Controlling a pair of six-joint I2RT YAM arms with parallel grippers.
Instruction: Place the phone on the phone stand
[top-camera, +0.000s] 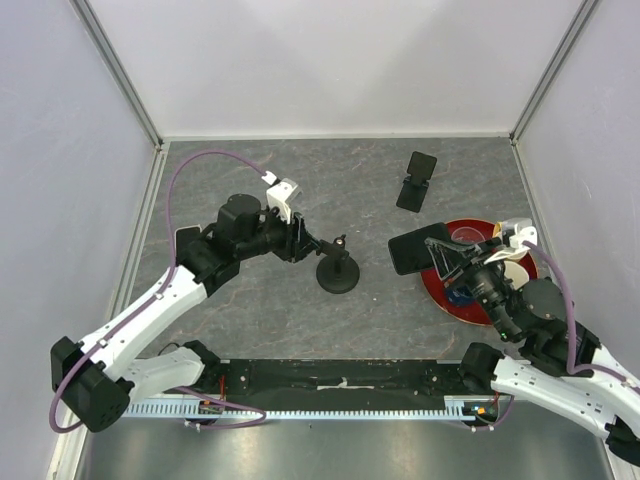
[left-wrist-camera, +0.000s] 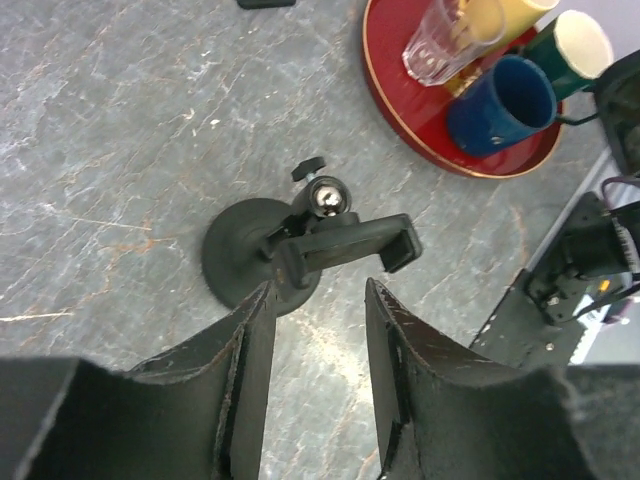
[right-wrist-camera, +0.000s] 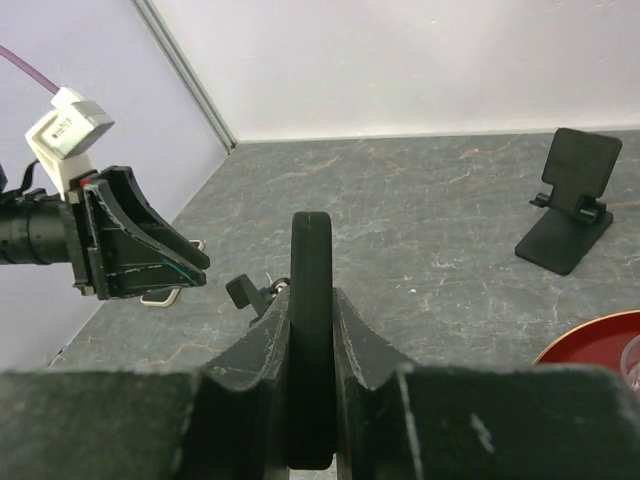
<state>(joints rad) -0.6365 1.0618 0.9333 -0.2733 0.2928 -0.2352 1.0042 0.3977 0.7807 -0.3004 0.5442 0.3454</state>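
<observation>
A black phone (top-camera: 414, 250) is gripped edge-on in my shut right gripper (top-camera: 447, 259), held above the table left of the red tray; in the right wrist view the phone (right-wrist-camera: 311, 250) stands upright between the fingers (right-wrist-camera: 272, 330). A black phone stand with a round base (top-camera: 338, 273) and a clamp head (left-wrist-camera: 345, 245) on a ball joint stands mid-table. My left gripper (top-camera: 304, 240) is open and empty, just left of the stand; its fingertips (left-wrist-camera: 255, 320) hover near the clamp head.
A second, folding black stand (top-camera: 416, 181) sits at the back right, and it also shows in the right wrist view (right-wrist-camera: 568, 205). A red tray (top-camera: 450, 298) at the right holds a glass (left-wrist-camera: 440, 45), a blue mug (left-wrist-camera: 500, 105) and other cups. Walls enclose the table.
</observation>
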